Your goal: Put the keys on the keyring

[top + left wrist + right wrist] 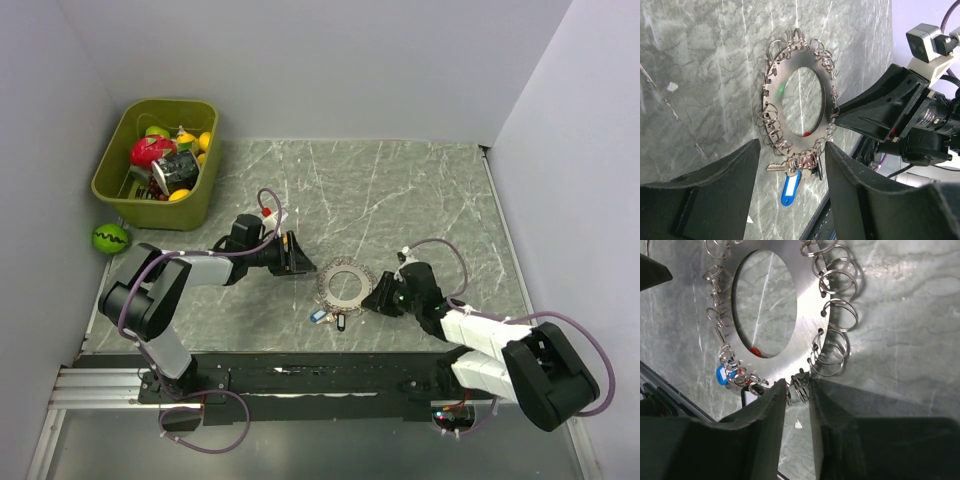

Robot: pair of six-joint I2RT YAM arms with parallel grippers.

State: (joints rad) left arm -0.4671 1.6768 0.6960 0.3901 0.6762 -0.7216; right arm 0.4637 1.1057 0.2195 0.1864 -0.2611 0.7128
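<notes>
The keyring [344, 284] is a flat silver disc with a big hole and many small split rings round its rim; it lies on the marble table between both arms. Keys [325, 316] hang at its near edge, a silver key [775, 168] and a blue tag [790, 187] among them. My left gripper [298, 257] stands open to the left of the disc, nothing between its fingers. My right gripper [797, 386] is at the disc's [805, 305] right rim, jaws a little apart, with small split rings [801, 388] between the tips. The blue tag [722, 375] shows beyond it.
A green bin [118, 196] full of toy fruit stands at the back left, with a watermelon ball [110, 237] beside it. White walls close in left, right and back. A black rail [300, 375] runs along the near edge. The right arm [890, 110] faces my left gripper.
</notes>
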